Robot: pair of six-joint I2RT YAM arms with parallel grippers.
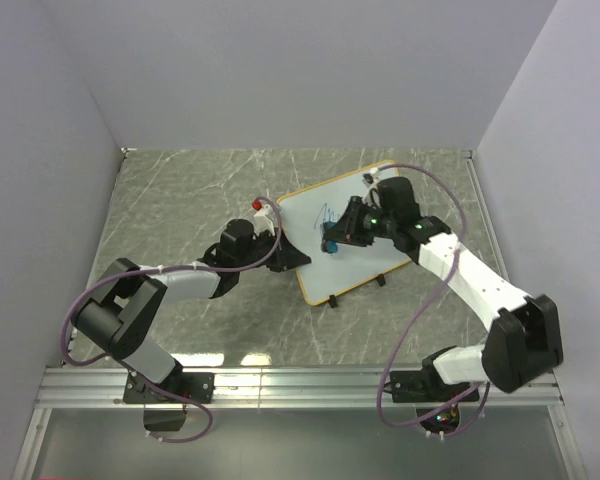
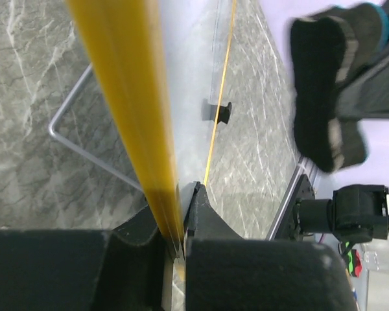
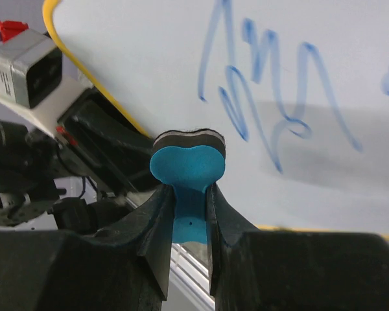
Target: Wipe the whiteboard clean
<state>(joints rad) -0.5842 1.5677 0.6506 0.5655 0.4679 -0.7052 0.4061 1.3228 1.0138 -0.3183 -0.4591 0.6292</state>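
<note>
The whiteboard is a small white board with a yellow-orange frame and blue scribbles, lying tilted at mid table. My left gripper is shut on its left edge; in the left wrist view the yellow frame runs between the jaws. My right gripper is shut on a small blue eraser with a dark felt face. It holds the eraser over the board, at the lower part of the scribbles. Two black feet of the board show.
Grey marbled tabletop surrounds the board. White walls enclose the left, back and right sides. A metal rail runs along the near edge by the arm bases. Purple cables loop off both arms.
</note>
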